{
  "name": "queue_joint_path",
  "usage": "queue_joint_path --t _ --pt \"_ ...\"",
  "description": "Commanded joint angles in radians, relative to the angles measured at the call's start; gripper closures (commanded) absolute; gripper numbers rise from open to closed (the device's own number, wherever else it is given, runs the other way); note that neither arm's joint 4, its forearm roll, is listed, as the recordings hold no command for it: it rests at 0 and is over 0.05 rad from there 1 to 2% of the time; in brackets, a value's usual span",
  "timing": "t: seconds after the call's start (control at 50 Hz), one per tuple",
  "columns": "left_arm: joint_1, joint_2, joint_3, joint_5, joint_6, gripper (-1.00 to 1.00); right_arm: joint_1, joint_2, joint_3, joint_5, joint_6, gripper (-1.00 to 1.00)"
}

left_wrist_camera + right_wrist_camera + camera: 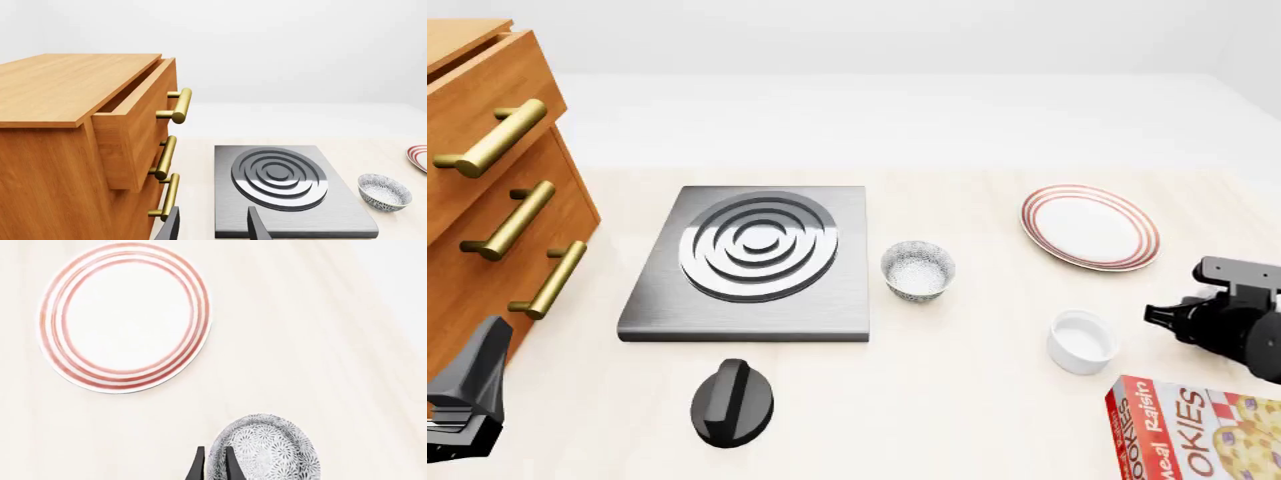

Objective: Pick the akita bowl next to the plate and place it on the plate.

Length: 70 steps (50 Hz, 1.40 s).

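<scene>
In the right wrist view, the akita bowl (pixel 267 455), speckled dark grey and white, sits just beside the white red-ringed plate (pixel 127 315). My right gripper (pixel 214 466) has its two fingers close together on either side of the bowl's rim, shut on it. From the front, the plate (pixel 1090 227) lies at the right and the right gripper (pixel 1194 318) is near it, but the arm hides the akita bowl. My left gripper (pixel 212 227) stands open and holds nothing, low at the table's left (pixel 474 390).
A second speckled bowl (pixel 918 268) rests beside the grey stove plate (pixel 754 262), with a black knob (pixel 733 400) in front. A white cup (pixel 1081 341) and a cookies box (pixel 1194 430) sit near the right arm. A wooden drawer cabinet (pixel 494 190) fills the left.
</scene>
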Motion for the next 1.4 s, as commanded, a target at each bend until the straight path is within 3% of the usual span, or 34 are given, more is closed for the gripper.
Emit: queue_joint_path --t 0.02,0.06,0.2,0.48,0.64,0.7,0.84,0.92,1.1,1.4 --pt "0.000 0.000 0.000 0.000 0.000 -1.00 0.016 -0.044 0.018 0.056 0.018 1.00" --pt "0.000 0.000 0.000 0.000 0.000 -1.00 0.016 -0.043 0.022 0.045 0.012 1.00" --pt "0.000 0.000 0.000 0.000 0.000 -1.00 0.020 -0.154 0.009 0.139 -0.003 1.00" --pt "0.000 0.000 0.000 0.000 0.000 -1.00 0.084 -0.406 -0.037 0.374 -0.053 1.00" --pt "0.000 0.000 0.000 0.000 0.000 -1.00 0.114 -0.476 -0.090 0.472 -0.076 1.00" --pt "0.000 0.000 0.000 0.000 0.000 -1.00 0.151 -0.532 -0.161 0.581 -0.082 1.00" --pt "0.000 0.000 0.000 0.000 0.000 -1.00 0.211 -0.552 -0.239 0.664 -0.118 1.00" --pt "0.000 0.000 0.000 0.000 0.000 -1.00 0.241 -0.539 -0.259 0.664 -0.136 1.00" --pt "0.000 0.000 0.000 0.000 0.000 -1.00 0.308 -0.520 -0.433 0.789 -0.174 1.00" --pt "0.000 0.000 0.000 0.000 0.000 -1.00 0.381 -0.415 -0.641 0.858 -0.222 1.00"
